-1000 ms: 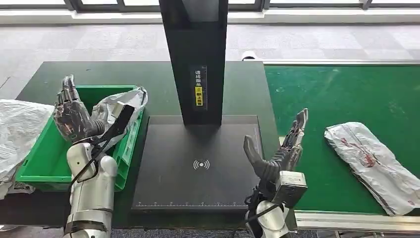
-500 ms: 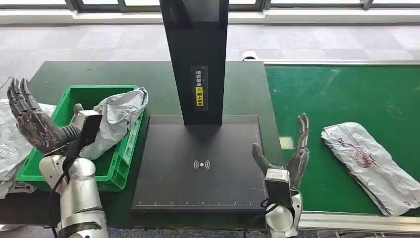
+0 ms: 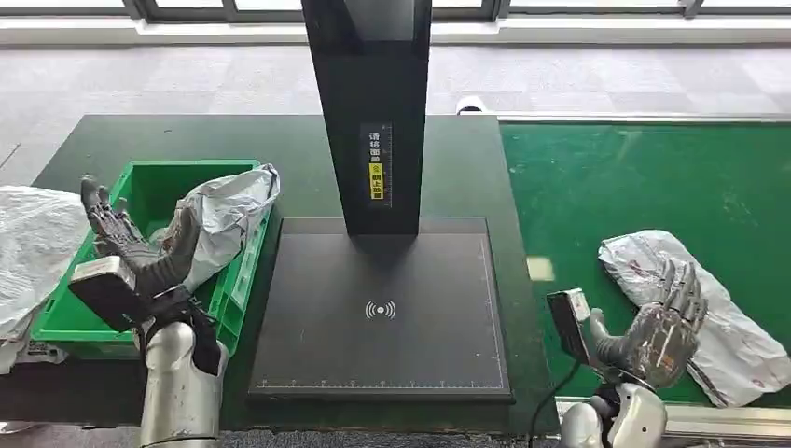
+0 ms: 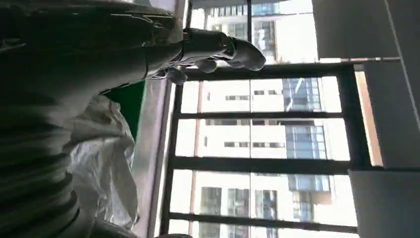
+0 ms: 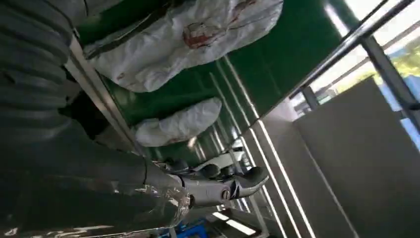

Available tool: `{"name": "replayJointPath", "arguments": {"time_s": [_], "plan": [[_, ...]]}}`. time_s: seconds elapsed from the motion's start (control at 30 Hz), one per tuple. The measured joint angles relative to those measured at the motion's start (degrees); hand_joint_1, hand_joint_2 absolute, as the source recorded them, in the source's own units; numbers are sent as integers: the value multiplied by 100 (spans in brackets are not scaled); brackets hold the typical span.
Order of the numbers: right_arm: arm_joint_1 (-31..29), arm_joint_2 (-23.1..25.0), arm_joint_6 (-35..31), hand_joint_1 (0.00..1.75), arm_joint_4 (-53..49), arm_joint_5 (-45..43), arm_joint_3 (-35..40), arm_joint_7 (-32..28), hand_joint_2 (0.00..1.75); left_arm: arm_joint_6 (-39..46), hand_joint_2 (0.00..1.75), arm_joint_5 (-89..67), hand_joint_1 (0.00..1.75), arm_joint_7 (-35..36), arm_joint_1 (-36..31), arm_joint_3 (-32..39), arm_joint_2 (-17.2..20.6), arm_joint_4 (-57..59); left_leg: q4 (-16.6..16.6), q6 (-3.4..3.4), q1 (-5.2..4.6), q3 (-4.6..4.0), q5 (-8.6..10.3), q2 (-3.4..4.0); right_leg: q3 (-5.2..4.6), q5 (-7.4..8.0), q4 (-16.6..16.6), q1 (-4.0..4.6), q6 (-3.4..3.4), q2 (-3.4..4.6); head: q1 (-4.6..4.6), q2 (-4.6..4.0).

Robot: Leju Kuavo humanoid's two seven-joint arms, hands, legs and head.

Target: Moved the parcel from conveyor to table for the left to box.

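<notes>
The right hand (image 3: 658, 331) hangs over the near end of the crumpled white plastic parcel with red print (image 3: 700, 303), fingers apart and gently curved, nothing in its grasp; whether the fingertips touch the wrapping cannot be told. That parcel lies on the green conveyor belt (image 3: 634, 177), close to its near metal rail, and the right wrist view shows it (image 5: 183, 34) with a second white bag (image 5: 178, 124) further along the belt.

The left hand (image 3: 126, 247) is raised over the near part of the green plastic crate (image 3: 233, 280), fingers spread, holding nothing. Inside the crate a grey-white plastic bag (image 3: 224, 219) leans against the right wall, its top over the rim. Just left of the crate lies another white plastic bag (image 3: 33, 247).

Between crate and belt, the dark green table (image 3: 280, 140) carries a black scanning platform (image 3: 378, 317) with a black upright post (image 3: 368, 103). Behind is grey floor and, in the left wrist view, tall windows (image 4: 257, 148).
</notes>
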Motion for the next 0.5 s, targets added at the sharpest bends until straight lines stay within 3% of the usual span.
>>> {"name": "replayJointPath", "arguments": {"time_s": [0.13,0.37,0.5], "plan": [[44,-316,0,0,135,50,2,504,175,-457,175,155,0,-2,150,-161,33,-253,0,1,1,-2,-2,2,-2,0,0,-1,0,2,0,0],[48,-970,4,0,695,-20,387,1966,175,-1258,175,474,0,0,566,-455,77,-553,0,2,0,0,-2,1,1,-1,0,-3,1,1,0,0],[-31,-1195,2,0,1089,-20,566,1698,175,-1350,175,588,0,0,799,-623,98,-682,0,4,0,-3,-4,1,-1,-1,-1,-2,2,0,0,0]]}}
